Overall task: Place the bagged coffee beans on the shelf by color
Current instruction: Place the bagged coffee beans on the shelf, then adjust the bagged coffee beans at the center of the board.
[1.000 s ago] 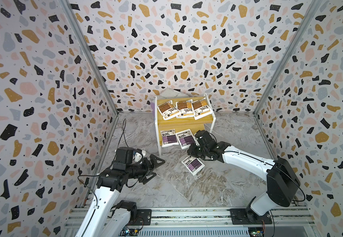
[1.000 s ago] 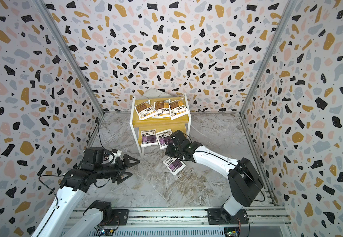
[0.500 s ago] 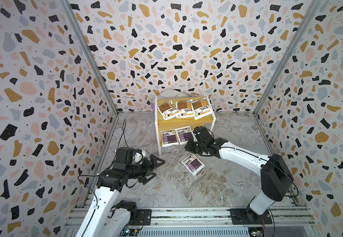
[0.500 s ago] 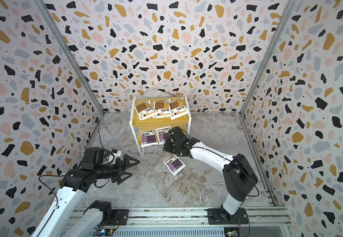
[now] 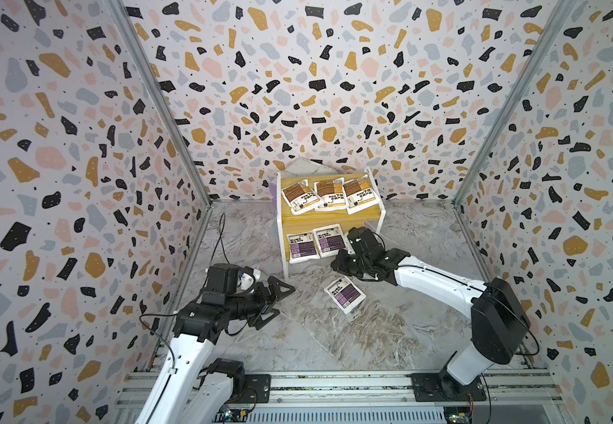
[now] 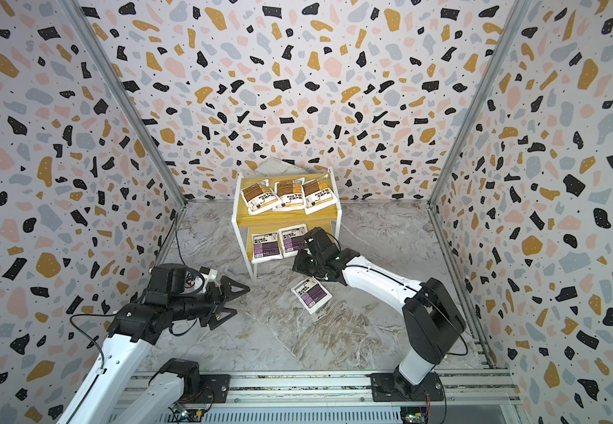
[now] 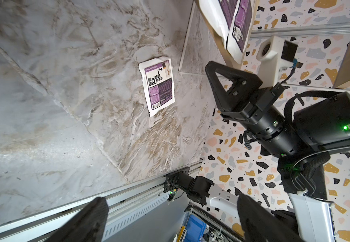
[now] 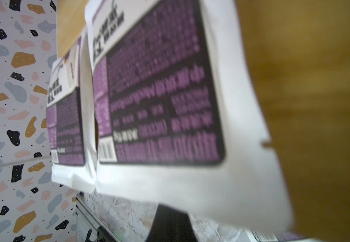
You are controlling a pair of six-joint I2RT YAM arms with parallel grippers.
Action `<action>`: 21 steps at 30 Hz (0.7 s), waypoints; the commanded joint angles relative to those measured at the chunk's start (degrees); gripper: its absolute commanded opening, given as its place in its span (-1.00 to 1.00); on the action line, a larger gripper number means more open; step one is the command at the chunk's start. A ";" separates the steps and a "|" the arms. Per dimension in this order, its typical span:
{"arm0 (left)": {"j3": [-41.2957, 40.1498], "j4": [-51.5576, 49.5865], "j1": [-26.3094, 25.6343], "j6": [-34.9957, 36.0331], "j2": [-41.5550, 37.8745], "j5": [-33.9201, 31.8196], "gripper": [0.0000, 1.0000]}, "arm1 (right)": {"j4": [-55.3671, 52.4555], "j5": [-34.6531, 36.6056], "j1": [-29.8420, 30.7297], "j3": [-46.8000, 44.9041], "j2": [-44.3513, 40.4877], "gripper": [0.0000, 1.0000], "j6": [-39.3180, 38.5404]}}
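Against the shelf [image 5: 316, 220], your right gripper [image 5: 336, 262], jaws pressed together, has slid in and nudged the second purple pouch [image 5: 329, 240] straight on the lower tier, while your left gripper [image 5: 275, 308] hangs spread and empty, leaving the last purple pouch [image 5: 344, 293] on the floor [image 5: 297, 341] to shelve.

White arms [image 5: 440, 284], black joints [image 5: 495, 323]

Three white wall panels [image 5: 334, 91], speckled with black, ochre, pink and grey terrazzo chips, are enclosing a creased grey-and-tan marbled floor sheet [image 5: 371, 337], as bare silver metal posts [image 5: 161, 99] are running up the two back corners and a slotted aluminium rail [image 5: 334, 383] is lying along the front edge; soft, even light is falling throughout.
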 commanded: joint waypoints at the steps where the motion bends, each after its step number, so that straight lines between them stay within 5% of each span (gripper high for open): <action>1: -1.97 4.98 0.20 -1.64 -0.64 0.48 1.00 | -2.47 -0.01 0.51 -4.68 -7.59 -0.95 0.54; 6: -6.46 10.95 -1.29 -3.93 -0.87 -0.26 1.00 | -5.37 -2.07 -0.31 -12.68 -14.69 -0.46 -0.33; 10: -10.28 15.58 -5.68 -5.50 0.01 -3.32 1.00 | -4.76 -11.23 -4.06 -18.12 -16.14 -0.09 0.01; 16: -14.54 22.58 -13.92 -7.29 3.06 -9.59 1.00 | -6.10 -17.88 -9.29 -19.78 -13.87 0.08 -4.91; 21: -18.60 27.39 -15.46 -7.82 3.14 -11.51 1.00 | -6.22 -17.36 -12.18 -19.11 -11.23 0.14 -8.42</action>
